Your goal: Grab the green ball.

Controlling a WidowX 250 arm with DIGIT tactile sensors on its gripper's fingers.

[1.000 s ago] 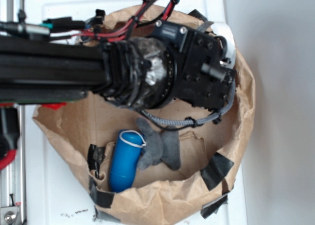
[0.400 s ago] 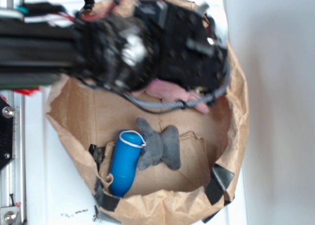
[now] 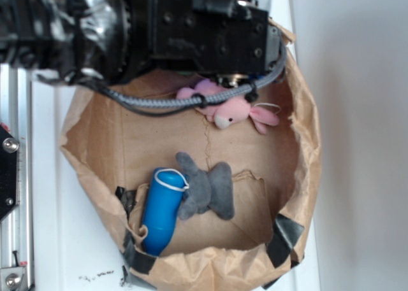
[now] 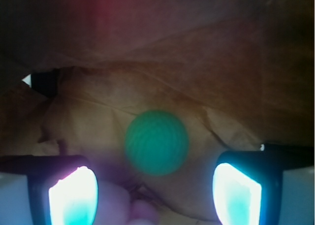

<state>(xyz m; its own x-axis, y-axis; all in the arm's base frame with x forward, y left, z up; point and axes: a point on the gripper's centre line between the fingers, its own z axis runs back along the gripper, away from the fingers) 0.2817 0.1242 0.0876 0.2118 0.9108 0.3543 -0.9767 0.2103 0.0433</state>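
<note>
Gripper (image 4: 155, 185) spread wide, fingers (image 4: 71, 195) flanking the green ball (image 4: 156, 142) without touching it. Ball sits on brown paper bag (image 4: 206, 67). No legible writing anywhere.

Black robot arm (image 3: 159, 23) over a brown paper bag (image 3: 306, 176) holding pink bunny (image 3: 233, 111), blue cylinder (image 3: 159, 209), perhaps a grey plush (image 3: 205, 188).

My blocky black metal wrist housing (image 3: 210, 30) is showing small round screws across its flat faces, and a crinkled silvery wrapped section (image 3: 95, 30) is sitting to its left. A grey braided cable (image 3: 159, 103) is looping beneath the housing. In the wrist view, my two black-framed fingers (image 4: 69, 195) are glowing pale white and cyan on their pads, one at the left, one at the right.
</note>
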